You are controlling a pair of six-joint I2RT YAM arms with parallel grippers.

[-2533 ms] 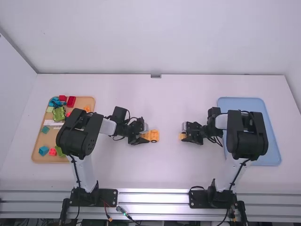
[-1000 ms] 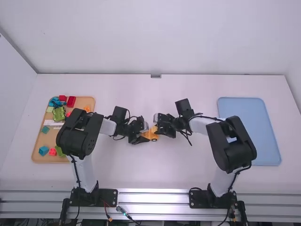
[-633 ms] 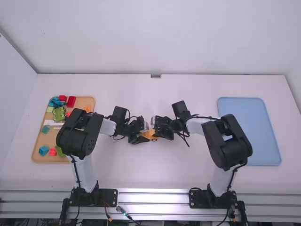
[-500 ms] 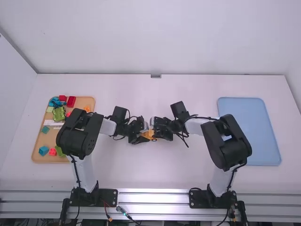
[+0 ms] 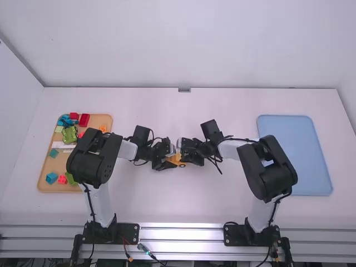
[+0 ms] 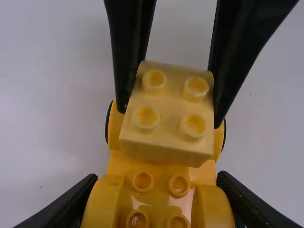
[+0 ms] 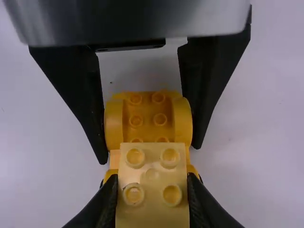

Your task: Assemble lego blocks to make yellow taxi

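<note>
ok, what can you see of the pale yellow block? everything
The pale yellow block looks like plastic: square edges, four round studs in two-by-two, facing up. The right end effector clamps it by opposite sides, over the wheeled end of the orange-yellow base, partly covering it. Can't tell if it's seated or just above.

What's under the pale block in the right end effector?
The orange car base, a black wheel edge showing at each side. Its surface directly beneath the pale block is covered; I can't tell whether they touch.
</note>
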